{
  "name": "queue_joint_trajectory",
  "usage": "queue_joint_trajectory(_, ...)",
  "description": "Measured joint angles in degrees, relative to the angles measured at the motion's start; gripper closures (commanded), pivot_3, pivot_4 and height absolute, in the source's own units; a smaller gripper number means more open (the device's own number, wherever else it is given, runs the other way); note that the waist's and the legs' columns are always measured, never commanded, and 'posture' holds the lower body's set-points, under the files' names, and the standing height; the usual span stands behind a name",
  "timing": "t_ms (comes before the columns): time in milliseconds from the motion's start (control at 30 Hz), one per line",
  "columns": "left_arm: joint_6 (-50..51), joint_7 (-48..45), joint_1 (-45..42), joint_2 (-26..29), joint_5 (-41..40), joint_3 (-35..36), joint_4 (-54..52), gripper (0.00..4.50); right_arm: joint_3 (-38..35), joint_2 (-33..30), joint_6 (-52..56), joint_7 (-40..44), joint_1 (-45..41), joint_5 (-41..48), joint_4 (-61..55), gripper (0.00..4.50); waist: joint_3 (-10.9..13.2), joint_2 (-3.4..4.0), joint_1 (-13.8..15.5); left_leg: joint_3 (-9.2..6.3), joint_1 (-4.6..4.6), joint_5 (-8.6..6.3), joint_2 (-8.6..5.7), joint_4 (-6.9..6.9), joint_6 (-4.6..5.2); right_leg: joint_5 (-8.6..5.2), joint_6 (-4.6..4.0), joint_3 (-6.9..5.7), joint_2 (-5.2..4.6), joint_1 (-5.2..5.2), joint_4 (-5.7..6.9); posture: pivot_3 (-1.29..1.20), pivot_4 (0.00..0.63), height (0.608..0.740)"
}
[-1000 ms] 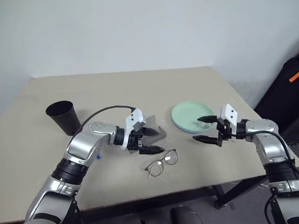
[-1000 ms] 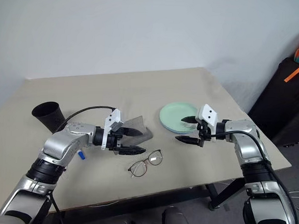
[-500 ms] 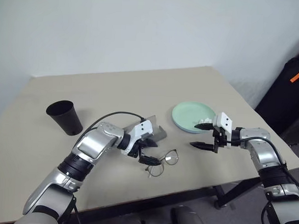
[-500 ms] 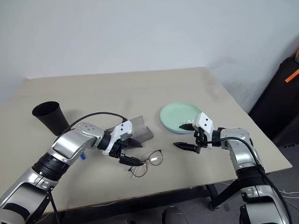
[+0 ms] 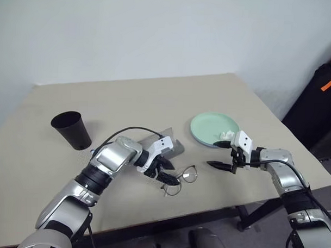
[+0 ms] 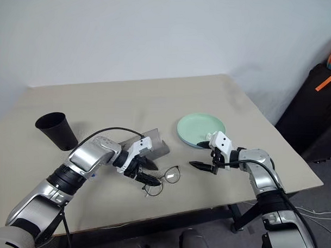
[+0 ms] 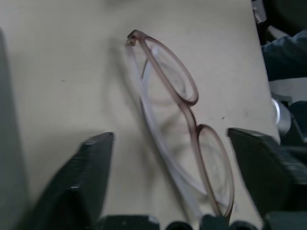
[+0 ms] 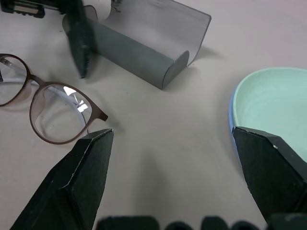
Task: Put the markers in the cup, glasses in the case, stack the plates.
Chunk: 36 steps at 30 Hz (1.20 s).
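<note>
Left eye view gives us the bench (image 5: 128, 95) first, with the black cup (image 5: 72, 129) far on the robot's left and the mint green plate (image 5: 211, 127) on its right, lying on the blue one. Between them the grey case (image 5: 167, 147) lies open, and the glasses (image 5: 181, 179) lie just in front of it, lenses side by side along the bench edge. Our left tool (image 5: 166, 176) is down at the glasses, clearly the nearer one. In the left wrist view the frame (image 7: 184, 139) runs lengthwise between its two spread fingers (image 7: 86, 167), not yet pinched, we judge. The right tool (image 5: 221, 156) hovers beside the plates, wide open and empty, well apart from the glasses.
</note>
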Motion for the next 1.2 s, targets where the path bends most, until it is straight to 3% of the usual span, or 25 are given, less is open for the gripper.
queue_joint_trajectory(100, 1.21, 0.0, 0.0, -0.47, -0.82, 0.11, 0.0, 2.59, 0.0, 0.0, -0.05, -0.63, 0.36, -0.02, 0.0, 0.19, 0.0, 0.0, -0.03, 0.01, 0.02, 0.0, 0.0, 0.0, 0.0, 0.0, 0.0, 0.01, 0.0, 0.0, 0.01, 0.0, 0.0, 0.74)
queue_joint_trajectory(400, 3.11, 0.2, 0.02, -0.89, -1.85, 0.1, -0.52, 2.59, 0.01, 0.0, -0.08, -1.21, 0.38, -0.03, -0.02, 0.19, 0.0, 0.0, -0.01, 0.0, 0.02, 0.0, 0.0, 0.01, 0.0, 0.0, 0.0, 0.01, 0.0, 0.0, 0.01, 0.0, 0.0, 0.74)
queue_joint_trajectory(600, 3.41, 0.82, 0.37, -1.15, -1.98, 0.1, -1.0, 3.97, 0.01, 0.01, -0.12, -2.02, 0.38, -0.03, -0.01, 0.19, 0.0, 0.0, -0.01, 0.01, 0.01, 0.0, -0.01, 0.01, 0.0, 0.0, 0.0, 0.03, 0.0, 0.0, 0.01, 0.0, 0.0, 0.74)
queue_joint_trajectory(967, 3.64, 1.99, 1.48, -1.39, -3.3, 0.63, -2.48, 3.97, 0.01, 0.19, -0.38, -2.94, 0.38, -0.04, 0.13, 0.19, 0.0, 0.0, 0.0, 0.01, 0.01, 0.0, -0.01, 0.01, 0.0, 0.0, 0.0, 0.03, 0.0, 0.0, 0.01, 0.0, 0.0, 0.74)
queue_joint_trajectory(1200, 3.23, 3.46, -1.98, -1.61, -5.27, 7.65, -1.08, 3.97, 0.02, 0.35, -0.66, -3.27, 0.38, -0.05, 0.58, 0.19, 0.0, 0.0, -0.01, 0.01, 0.02, 0.0, -0.01, 0.05, 0.0, 0.0, 0.01, 0.03, 0.0, 0.01, 0.02, 0.0, 0.0, 0.74)
